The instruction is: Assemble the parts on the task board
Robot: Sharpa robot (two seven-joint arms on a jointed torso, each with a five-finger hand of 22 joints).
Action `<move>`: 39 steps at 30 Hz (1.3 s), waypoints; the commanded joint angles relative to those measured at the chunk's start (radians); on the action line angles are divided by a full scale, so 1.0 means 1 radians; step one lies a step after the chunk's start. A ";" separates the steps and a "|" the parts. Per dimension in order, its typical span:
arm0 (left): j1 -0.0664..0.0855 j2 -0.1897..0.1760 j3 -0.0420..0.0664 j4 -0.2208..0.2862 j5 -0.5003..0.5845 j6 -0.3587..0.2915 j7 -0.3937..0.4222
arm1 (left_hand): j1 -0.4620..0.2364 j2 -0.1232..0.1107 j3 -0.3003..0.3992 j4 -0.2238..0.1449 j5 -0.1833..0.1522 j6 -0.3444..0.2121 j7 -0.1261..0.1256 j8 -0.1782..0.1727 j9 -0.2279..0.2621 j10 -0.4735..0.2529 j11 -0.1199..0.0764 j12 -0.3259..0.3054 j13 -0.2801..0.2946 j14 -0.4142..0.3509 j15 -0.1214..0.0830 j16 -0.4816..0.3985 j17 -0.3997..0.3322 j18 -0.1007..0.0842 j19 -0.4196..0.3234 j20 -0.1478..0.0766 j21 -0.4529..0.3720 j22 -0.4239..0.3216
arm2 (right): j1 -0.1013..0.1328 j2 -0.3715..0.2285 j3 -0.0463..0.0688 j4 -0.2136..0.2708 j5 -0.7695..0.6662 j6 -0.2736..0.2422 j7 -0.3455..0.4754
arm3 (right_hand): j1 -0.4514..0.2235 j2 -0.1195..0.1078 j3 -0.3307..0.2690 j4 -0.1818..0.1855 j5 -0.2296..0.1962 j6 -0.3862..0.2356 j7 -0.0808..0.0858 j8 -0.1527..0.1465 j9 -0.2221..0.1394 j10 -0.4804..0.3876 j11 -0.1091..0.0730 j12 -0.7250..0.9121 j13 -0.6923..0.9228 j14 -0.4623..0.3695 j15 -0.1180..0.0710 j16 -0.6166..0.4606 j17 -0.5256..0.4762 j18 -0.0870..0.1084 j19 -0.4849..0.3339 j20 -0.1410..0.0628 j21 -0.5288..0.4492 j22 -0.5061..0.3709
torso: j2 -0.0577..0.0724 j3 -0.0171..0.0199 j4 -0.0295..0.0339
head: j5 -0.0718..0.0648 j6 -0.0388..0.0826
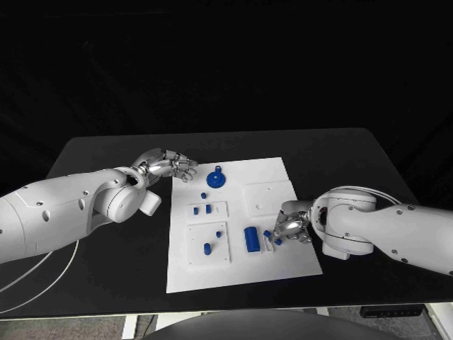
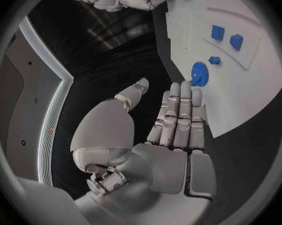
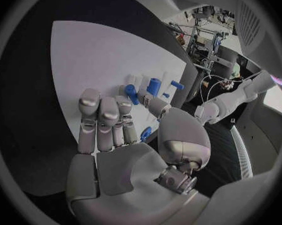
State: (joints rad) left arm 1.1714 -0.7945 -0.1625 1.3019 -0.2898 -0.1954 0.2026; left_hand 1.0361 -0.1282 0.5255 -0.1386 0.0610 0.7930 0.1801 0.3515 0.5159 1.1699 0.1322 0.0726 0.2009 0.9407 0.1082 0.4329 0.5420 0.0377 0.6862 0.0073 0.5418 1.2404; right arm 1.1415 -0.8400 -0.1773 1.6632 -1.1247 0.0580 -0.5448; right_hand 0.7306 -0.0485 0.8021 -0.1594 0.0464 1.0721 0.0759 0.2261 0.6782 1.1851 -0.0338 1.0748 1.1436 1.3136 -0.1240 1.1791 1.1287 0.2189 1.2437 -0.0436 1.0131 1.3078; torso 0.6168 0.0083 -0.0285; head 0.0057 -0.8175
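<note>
So the white board (image 1: 272, 265) sits flat in the middle of the black table (image 1: 359, 152), and everything else is easiest to place off that. The left hand (image 1: 165, 166) hangs just off the board's far left corner, over bare table, and from the wrist view its fingers (image 2: 181, 115) are stretched out straight side by side with the thumb held off to one side, nothing in it. Right next to that corner, on the board, lies a blue gear (image 1: 216, 179), flat, close to the fingertips but not touching them as far as I can see. Further down the board's left side there's a raised plate with two small blue blocks (image 1: 200, 209) in it, and below that another plate with a couple of blue pegs (image 1: 207, 248) standing up. Near the board's middle, toward the near edge, a longer blue piece (image 1: 251, 239) lies lengthwise. The right hand (image 1: 291, 225) is over the board's right side, just beside that long piece, fingers (image 3: 105, 120) curled inward, with a small blue part (image 3: 145, 133) down by the thumb. Can't tell if it's actually pinching it or just sitting over it.
</note>
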 commanded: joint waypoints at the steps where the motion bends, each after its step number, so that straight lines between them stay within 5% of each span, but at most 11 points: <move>1: 0.000 0.001 0.001 0.002 -0.001 0.014 0.005 | -0.008 0.001 0.001 0.007 -0.003 -0.007 -0.001 0.005 -0.002 -0.008 -0.002 0.000 -0.001 0.005 0.005 -0.007 0.001 0.020 -0.003 0.005 -0.004 0.002 | -0.001 0.002 0.000 0.003 -0.011 0.021 0.003 | -0.008 -0.001 -0.006 0.001 0.002 0.012 0.002 0.004 -0.002 0.006 0.001 -0.004 0.001 -0.002 -0.007 -0.004 0.001 0.043 0.006 0.000 0.004 0.007 | 0.000 0.0004 -0.0005 | 0.000 -0.001; 10: 0.000 0.001 0.001 0.002 -0.001 0.014 0.005 | -0.008 0.001 0.001 0.007 -0.003 -0.008 -0.001 0.005 -0.002 -0.008 -0.002 0.000 -0.001 0.005 0.005 -0.007 0.002 0.020 -0.003 0.005 -0.004 0.002 | -0.002 0.005 -0.001 0.010 -0.006 0.027 0.005 | -0.016 -0.005 -0.009 0.001 0.002 0.012 0.002 0.004 -0.003 0.007 0.001 -0.005 0.001 -0.002 -0.007 -0.004 0.001 0.043 0.006 0.000 0.004 0.007 | 0.000 0.0000 -0.0007 | 0.000 -0.003; 23: 0.000 0.000 0.001 0.002 -0.002 0.018 0.003 | -0.008 0.001 0.001 0.008 -0.003 -0.008 -0.001 0.005 -0.002 -0.008 -0.002 0.000 -0.001 0.005 0.005 -0.008 0.003 0.021 -0.003 0.005 -0.005 0.003 | -0.002 0.011 -0.001 0.008 -0.001 0.042 0.005 | -0.075 -0.045 -0.058 0.015 0.002 0.012 0.002 0.003 -0.007 0.007 0.001 -0.008 0.003 -0.002 -0.007 -0.004 0.002 0.043 0.006 -0.001 0.005 0.006 | 0.000 -0.0004 -0.0003 | 0.000 -0.005; 39: 0.000 -0.002 0.001 0.003 -0.003 0.019 0.002 | -0.007 0.001 0.001 0.008 -0.003 -0.008 -0.001 0.006 -0.002 -0.008 -0.002 0.000 -0.001 0.006 0.005 -0.009 0.004 0.021 -0.003 0.005 -0.005 0.003 | -0.002 0.003 -0.001 0.004 -0.005 0.053 0.005 | -0.066 -0.053 -0.066 -0.001 0.002 0.011 0.001 0.002 -0.008 0.006 0.000 -0.009 0.004 -0.002 -0.008 -0.005 0.002 0.043 0.004 -0.005 0.005 0.006 | -0.001 0.0004 -0.0004 | 0.001 -0.008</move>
State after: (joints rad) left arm 1.1714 -0.7966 -0.1624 1.3028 -0.2903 -0.1921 0.1991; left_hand 1.0361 -0.1282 0.5282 -0.1359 0.0611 0.7930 0.1802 0.3515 0.5152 1.1664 0.1287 0.0726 0.2012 0.9407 0.1082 0.4290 0.5450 0.0377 0.6863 0.0072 0.5418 1.2427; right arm 1.1400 -0.8348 -0.1783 1.6668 -1.1234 0.0887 -0.5436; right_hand 0.6599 -0.0937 0.7345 -0.1538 0.0464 1.0749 0.0732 0.2262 0.6720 1.1851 -0.0337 1.0709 1.1464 1.3112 -0.1258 1.1792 1.1297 0.2225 1.2452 -0.0421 1.0131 1.3078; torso 0.6166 0.0082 -0.0290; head 0.0060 -0.8257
